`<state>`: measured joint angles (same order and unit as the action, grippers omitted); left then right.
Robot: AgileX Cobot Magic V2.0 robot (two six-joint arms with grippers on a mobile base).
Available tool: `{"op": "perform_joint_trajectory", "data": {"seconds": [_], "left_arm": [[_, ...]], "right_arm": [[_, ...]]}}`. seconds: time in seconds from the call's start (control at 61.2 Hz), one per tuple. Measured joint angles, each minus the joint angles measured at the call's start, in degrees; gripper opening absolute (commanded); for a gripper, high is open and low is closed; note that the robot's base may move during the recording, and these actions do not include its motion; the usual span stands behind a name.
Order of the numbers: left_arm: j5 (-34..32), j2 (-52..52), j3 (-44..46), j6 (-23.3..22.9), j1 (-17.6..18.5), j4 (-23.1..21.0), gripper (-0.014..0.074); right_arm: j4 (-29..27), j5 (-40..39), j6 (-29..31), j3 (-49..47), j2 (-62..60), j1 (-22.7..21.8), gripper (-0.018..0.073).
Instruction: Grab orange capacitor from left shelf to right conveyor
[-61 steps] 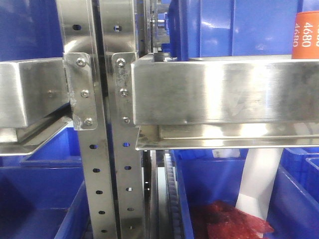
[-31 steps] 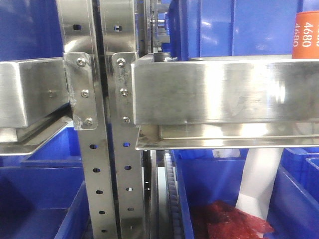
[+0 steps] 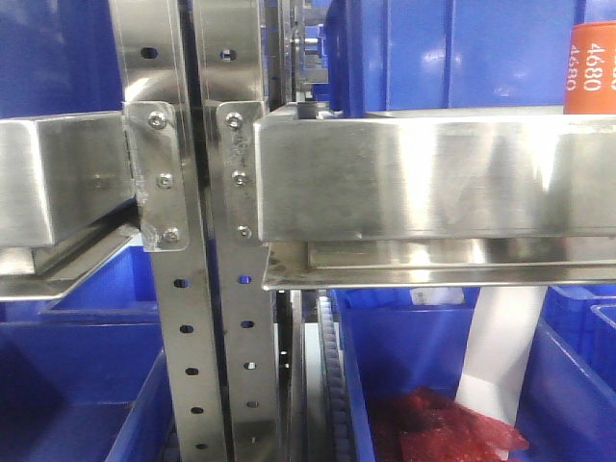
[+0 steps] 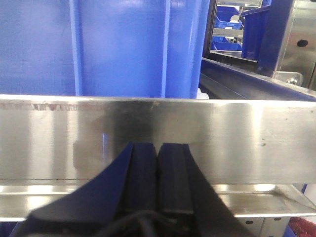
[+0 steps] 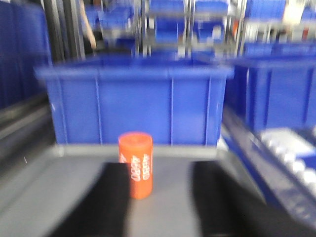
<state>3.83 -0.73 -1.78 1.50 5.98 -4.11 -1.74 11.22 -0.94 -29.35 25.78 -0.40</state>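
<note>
The left shelf (image 3: 414, 178), of shiny stainless steel, fills the front view, with two perforated uprights (image 3: 183, 356) left of centre and blue bins (image 3: 87, 395) behind and below it. One orange capacitor (image 3: 595, 63) is seen at the upper right edge of that frame, cut off by the border and hidden below by the broad rail (image 3: 500, 164). Only part of its side shows, with "4680" printed twice, running up it.

The right wrist view is blurred throughout. There the capacitor (image 5: 136, 165) is shown whole at lower centre, standing upright on the grey shelf surface with its long axis vertical, in front of one blue bin (image 5: 133, 103); its lettering cannot be read. The right pincer (image 5: 163, 168) is spread, its two dark fingers (image 5: 98, 207) seen only as smears along the bottom. The capacitor stands just beside the left-hand one; contact cannot be told.

In the left wrist view the left pincer (image 4: 158, 158) is pressed together before a steel rail (image 4: 222, 133), its base cut off by the bottom edge.
</note>
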Motion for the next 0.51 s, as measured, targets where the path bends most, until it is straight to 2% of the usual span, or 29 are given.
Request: {"op": "perform_joint_trajectory", "data": {"seconds": [0.049, 0.294, 0.506], "left_arm": [[0.0, 0.0, 0.0, 0.0, 0.0, 0.0, -0.0127], [0.0, 0.0, 0.0, 0.0, 0.0, 0.0, -0.0127], [0.0, 0.0, 0.0, 0.0, 0.0, 0.0, -0.0127]], "right_arm": [[0.0, -1.07, 0.0, -0.1, 3.48, 0.0, 0.0635], [0.11, -11.59, -0.47, -0.1, 18.27, 0.44, 0.0624], [0.11, -21.67, -2.85, -0.1, 27.75, 3.92, 0.0624]]}}
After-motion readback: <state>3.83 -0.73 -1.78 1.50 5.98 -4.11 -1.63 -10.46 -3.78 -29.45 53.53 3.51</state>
